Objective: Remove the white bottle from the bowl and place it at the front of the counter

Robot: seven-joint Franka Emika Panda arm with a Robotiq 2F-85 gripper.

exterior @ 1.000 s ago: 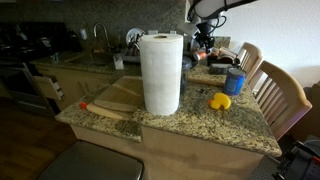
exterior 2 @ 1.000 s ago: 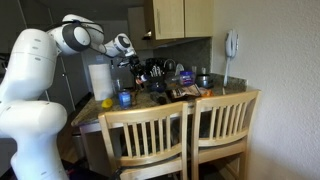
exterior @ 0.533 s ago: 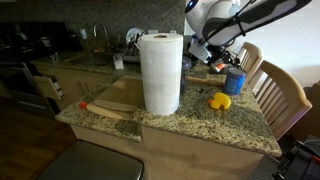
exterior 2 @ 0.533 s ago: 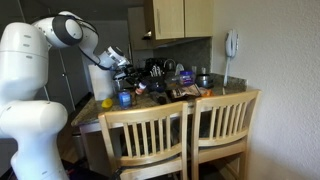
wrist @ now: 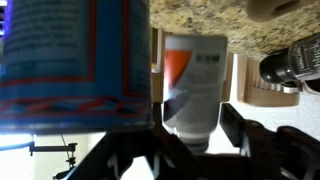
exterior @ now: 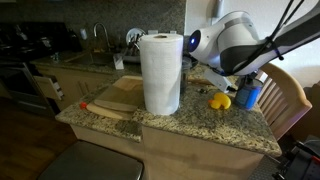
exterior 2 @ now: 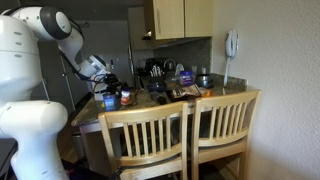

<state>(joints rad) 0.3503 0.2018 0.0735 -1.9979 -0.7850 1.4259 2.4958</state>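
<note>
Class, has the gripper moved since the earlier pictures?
Yes. The gripper came forward, from well behind the paper towel roll to roughly level with it.

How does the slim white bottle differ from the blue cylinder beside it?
The slim white bottle is narrower than the blue cylindrical container. The bottle bears an orange patch; the container, red lines. Only the bottle, not the container, sits between the gripper's fingers. Both stand side by side.

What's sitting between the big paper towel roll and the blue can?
A small yellow thing sits on the counter between the paper towel roll and the blue can. You can see that in an exterior view.
</note>
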